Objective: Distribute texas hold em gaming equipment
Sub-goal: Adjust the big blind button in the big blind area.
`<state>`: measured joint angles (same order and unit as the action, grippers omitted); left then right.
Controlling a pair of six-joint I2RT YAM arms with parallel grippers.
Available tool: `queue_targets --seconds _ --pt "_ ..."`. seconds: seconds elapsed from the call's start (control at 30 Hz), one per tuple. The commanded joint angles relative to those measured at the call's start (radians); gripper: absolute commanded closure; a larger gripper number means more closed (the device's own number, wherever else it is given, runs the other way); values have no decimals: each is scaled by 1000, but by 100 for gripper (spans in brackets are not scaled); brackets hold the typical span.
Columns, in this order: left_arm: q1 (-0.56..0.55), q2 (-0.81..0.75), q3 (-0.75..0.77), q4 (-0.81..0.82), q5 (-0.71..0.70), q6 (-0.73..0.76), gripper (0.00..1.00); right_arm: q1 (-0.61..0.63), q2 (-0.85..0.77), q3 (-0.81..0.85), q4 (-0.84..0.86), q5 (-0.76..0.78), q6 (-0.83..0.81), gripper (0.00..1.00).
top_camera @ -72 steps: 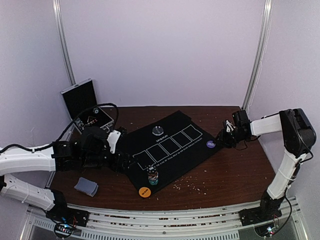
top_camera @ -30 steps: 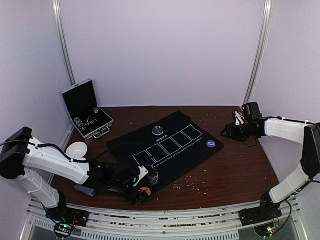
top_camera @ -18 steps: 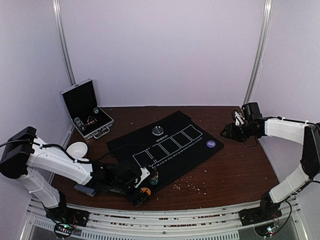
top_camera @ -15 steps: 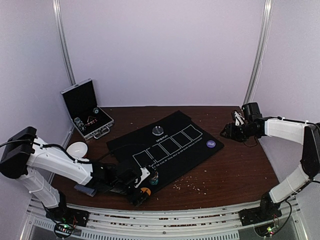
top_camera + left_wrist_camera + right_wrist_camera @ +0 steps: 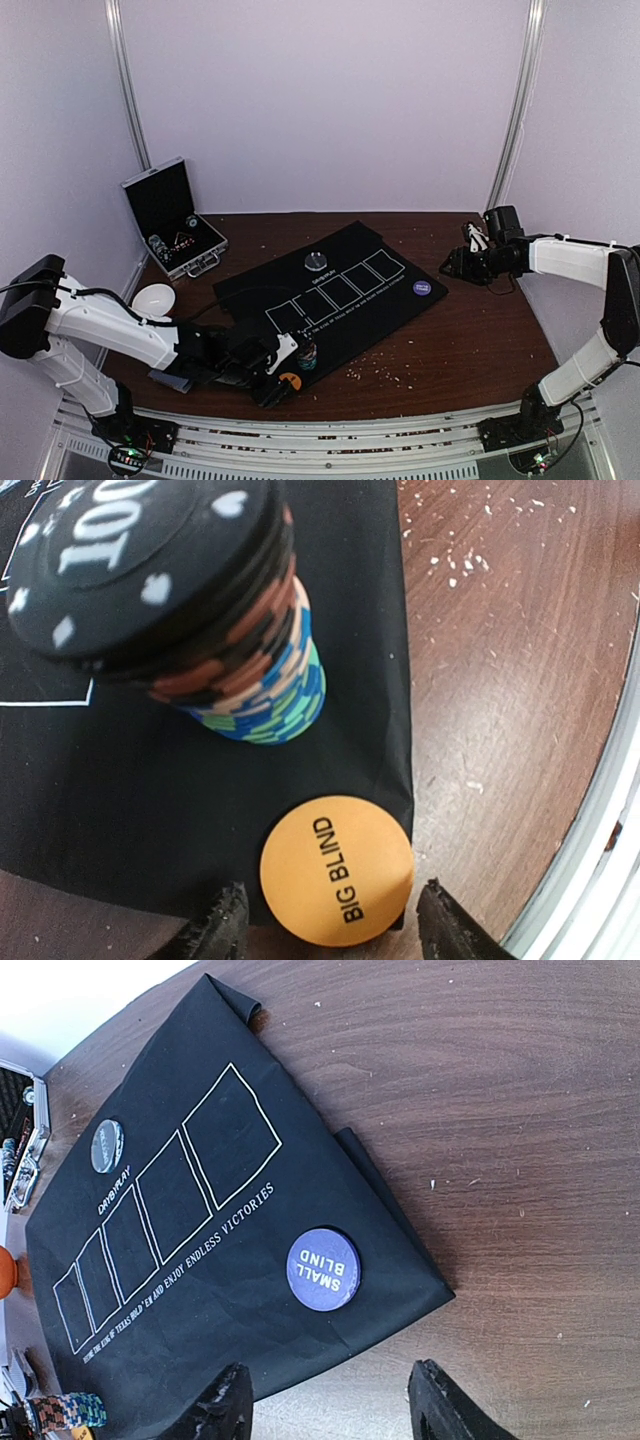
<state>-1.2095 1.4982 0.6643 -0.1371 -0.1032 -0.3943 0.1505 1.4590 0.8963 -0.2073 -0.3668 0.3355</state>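
Top external view: the left gripper (image 5: 281,375) lies low at the near edge of the black mat (image 5: 348,242), beside the chip stack (image 5: 305,355) and the orange disc (image 5: 291,382). The right gripper (image 5: 450,264) hovers near the purple disc (image 5: 422,288).

Left wrist view: the fingers stand half wide, one on each side of the orange disc, just beside its rim; perhaps one touches. The disc looks thin, stiff, light and smooth, so I would pinch it low at the rim.

Right wrist view: the jaws are apart and empty.
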Motion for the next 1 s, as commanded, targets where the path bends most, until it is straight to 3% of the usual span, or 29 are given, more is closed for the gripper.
queue_targets --seconds 0.0,0.07,0.17,0.27,0.7,0.97 --pt "5 -42 -32 4 24 2 42 4 2 -8 -1 -5 -10 44" --pt "5 -43 -35 1 21 2 43 2 0 -7 -1 -4 -12 44" --pt "5 -26 -25 3 0 6 34 3 3 -6 -1 -6 -11 44" --pt "5 11 8 9 -6 19 31 3 6 -4 -1 -9 -10 44" --pt "5 83 25 79 -29 35 30 4 11 -20 4 -19 -13 44" --pt "5 24 -13 103 -2 33 34 3 6 -25 -4 -13 -23 44"
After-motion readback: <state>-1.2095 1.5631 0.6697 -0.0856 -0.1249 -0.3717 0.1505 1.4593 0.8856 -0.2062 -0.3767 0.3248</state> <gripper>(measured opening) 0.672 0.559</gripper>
